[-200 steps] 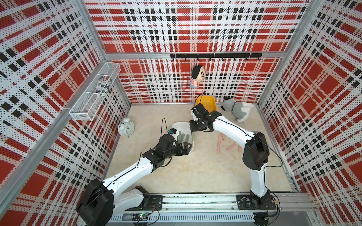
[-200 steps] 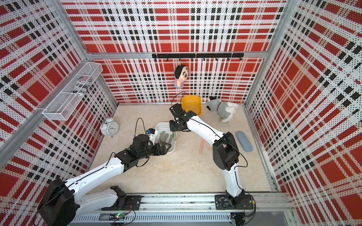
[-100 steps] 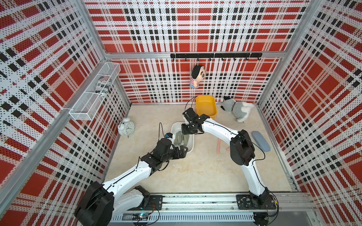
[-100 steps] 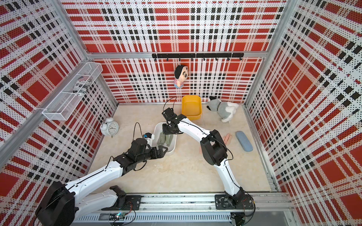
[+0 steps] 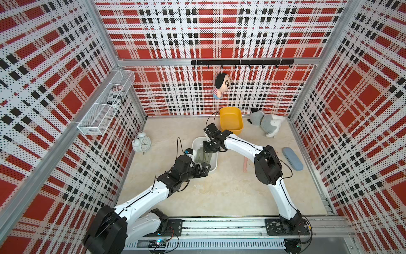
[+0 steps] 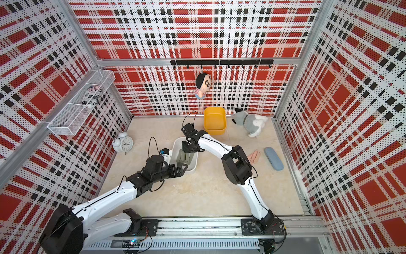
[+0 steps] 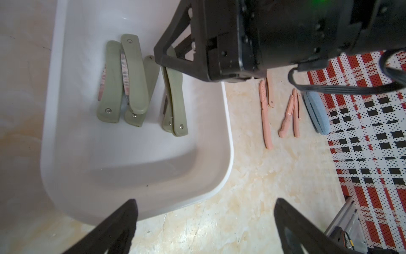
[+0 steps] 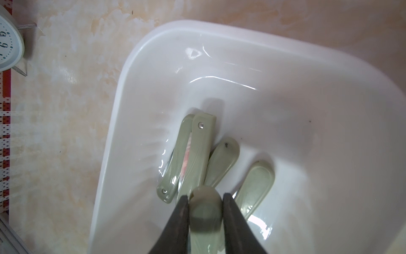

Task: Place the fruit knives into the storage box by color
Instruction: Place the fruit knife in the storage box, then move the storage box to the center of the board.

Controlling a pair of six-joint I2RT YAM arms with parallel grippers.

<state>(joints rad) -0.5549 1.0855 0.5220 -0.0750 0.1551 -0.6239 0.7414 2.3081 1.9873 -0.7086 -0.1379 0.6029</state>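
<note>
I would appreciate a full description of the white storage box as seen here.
The white storage box is a glossy plastic tub, oblong with rounded corners, open-topped, upright on the beige tabletop. Green fruit knives lie inside; the right gripper reaches in, pinching another green knife. The open left gripper hovers by its near end.

5 green knives [image 7: 131,74] in 1 white box [image 7: 136,167]. At least 4 pink knives [image 7: 266,118] right of it. 1 yellow box [image 5: 231,123], 1 clock [image 5: 141,143], 1 plush dog [image 5: 267,125], 1 doll [image 5: 221,86], 1 blue case [image 5: 292,158], 1 wire basket [image 5: 92,129].
</note>
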